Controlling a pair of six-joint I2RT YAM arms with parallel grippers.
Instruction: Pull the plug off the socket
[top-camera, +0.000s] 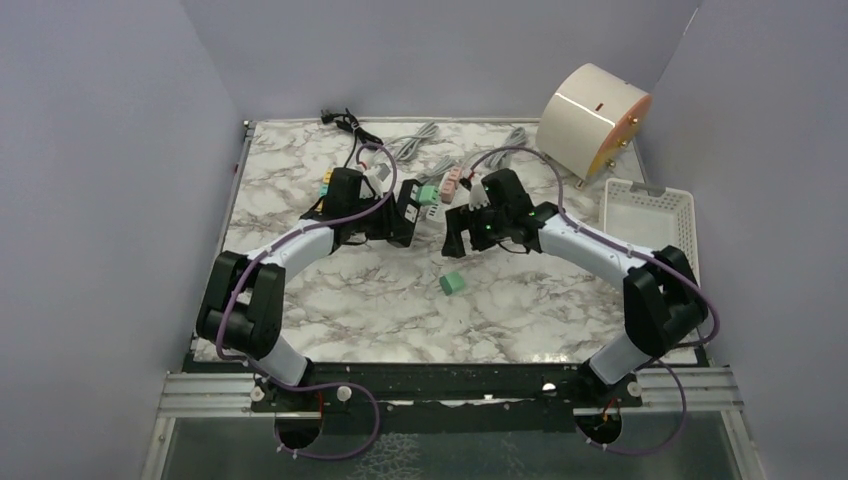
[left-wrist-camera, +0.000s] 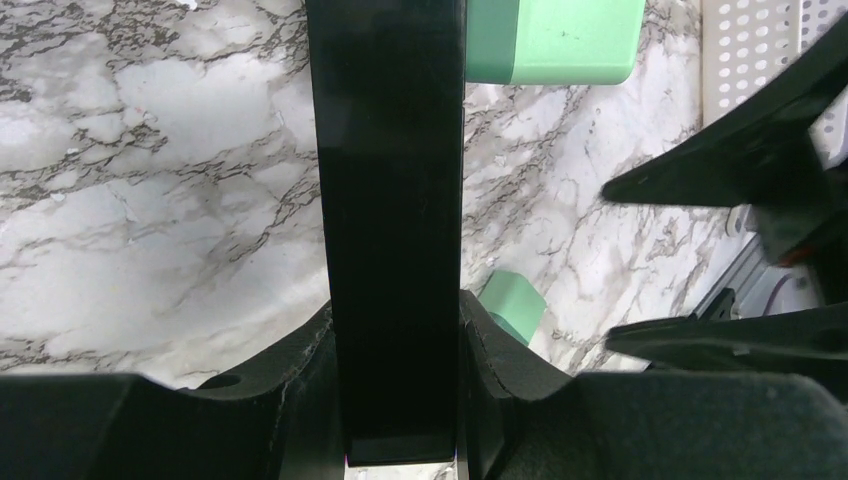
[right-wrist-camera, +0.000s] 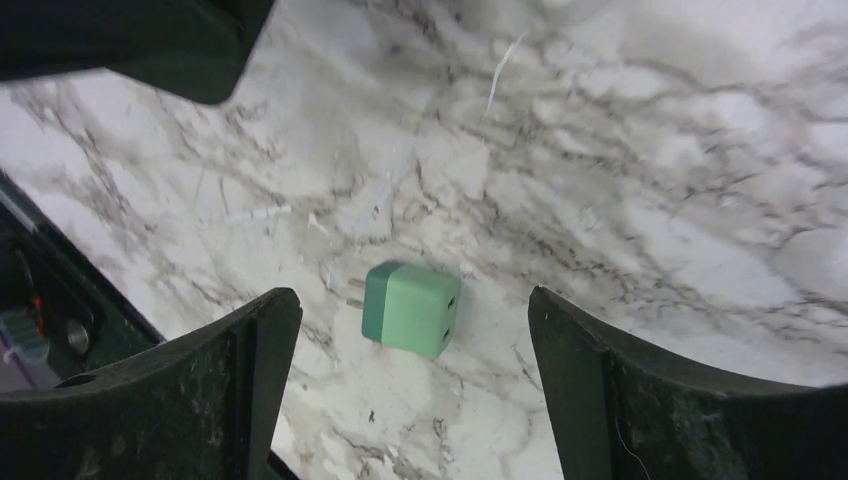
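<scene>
Working over a marbled surface (top-camera: 330, 290) boxed in by lavender walls (top-camera: 100, 200). Finding the small green plug (top-camera: 451, 284) lying loose on bare marble near the middle, apart from everything else, at roughly 6 o'clock from the right tool (top-camera: 458, 232). Judging it already off its socket. Holding the right tool spread wide and empty, hanging over that plug without touching it. Clamping the left tool (top-camera: 405, 214) shut on a flat black bar (left-wrist-camera: 395, 200). Seeing a green socket block (left-wrist-camera: 555, 40) right beside the bar at about 1 o'clock in the left wrist view, and not telling whether block and bar are joined.

Judging the plug as light, rigid, smooth-sided plastic, likely slipping under a shallow pinch. Favouring a squeeze across two flat opposite faces, away from the rounded corners.

Noting open marble all round the plug, cables (top-camera: 420, 140) crowding 12 o'clock and a white basket (top-camera: 650, 215) at 3 o'clock. Noting also the two tools facing each other closely, leaving little room between.
</scene>
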